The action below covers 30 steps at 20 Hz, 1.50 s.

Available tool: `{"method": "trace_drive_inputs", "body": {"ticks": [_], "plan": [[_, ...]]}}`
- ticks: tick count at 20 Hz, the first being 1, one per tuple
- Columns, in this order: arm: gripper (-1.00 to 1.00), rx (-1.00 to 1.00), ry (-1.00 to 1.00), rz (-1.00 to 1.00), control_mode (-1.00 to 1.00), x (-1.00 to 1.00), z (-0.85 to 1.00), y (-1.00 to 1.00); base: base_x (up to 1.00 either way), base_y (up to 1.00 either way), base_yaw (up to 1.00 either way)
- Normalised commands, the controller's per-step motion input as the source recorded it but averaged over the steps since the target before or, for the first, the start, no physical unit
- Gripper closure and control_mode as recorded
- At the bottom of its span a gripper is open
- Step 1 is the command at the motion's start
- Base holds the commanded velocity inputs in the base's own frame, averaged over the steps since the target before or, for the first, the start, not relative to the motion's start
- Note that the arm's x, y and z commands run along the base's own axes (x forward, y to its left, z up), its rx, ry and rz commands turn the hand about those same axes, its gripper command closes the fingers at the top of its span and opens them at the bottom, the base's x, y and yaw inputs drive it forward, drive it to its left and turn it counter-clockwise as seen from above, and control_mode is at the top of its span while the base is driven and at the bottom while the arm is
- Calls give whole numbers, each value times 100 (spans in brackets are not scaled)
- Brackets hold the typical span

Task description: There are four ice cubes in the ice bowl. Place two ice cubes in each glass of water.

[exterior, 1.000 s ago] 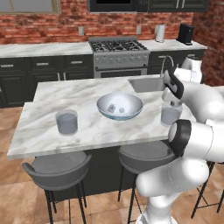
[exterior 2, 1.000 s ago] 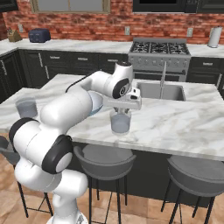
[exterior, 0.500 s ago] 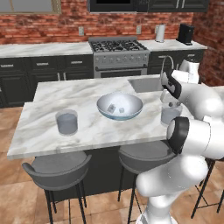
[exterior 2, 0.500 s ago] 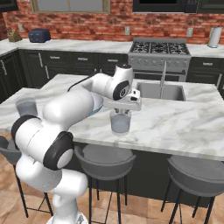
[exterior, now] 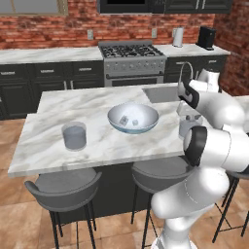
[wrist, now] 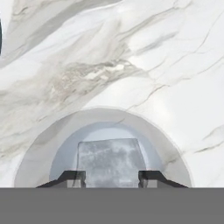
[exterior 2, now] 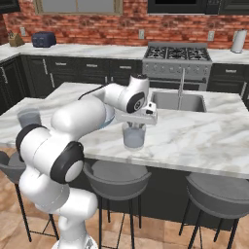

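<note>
Ice bowl (exterior: pixel 133 118) sits beside the claw's (wrist: pixel 110 177) glass (exterior 2: pixel 133 137), nothing between.

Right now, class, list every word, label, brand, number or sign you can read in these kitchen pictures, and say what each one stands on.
None: no readable text appears in any view.
The glass of water, the ice bowl and the marble counter are all unmarked.
The stove has knobs, but any markings there are too small to read.
The ice cube between the gripper tips bears no mark.
</note>
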Motion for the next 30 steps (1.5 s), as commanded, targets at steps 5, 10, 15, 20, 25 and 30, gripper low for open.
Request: {"method": "trace_drive_inputs", "body": {"ticks": [5, 10, 15, 20, 25, 30], "plan": [[100, 1, 0, 0, -100, 3, -6, 0, 0, 0, 0], [100, 0, 1, 0, -100, 5, 0, 0, 0, 0, 0], [-100, 1, 2, 0, -100, 0, 0, 0, 0, 0, 0], [-100, 2, 4, 0, -100, 0, 0, 0, 0, 0, 0], [-100, 3, 0, 0, -100, 0, 0, 0, 0, 0, 0], [-100, 3, 0, 0, -100, 0, 24, 0, 0, 0, 0]]}}
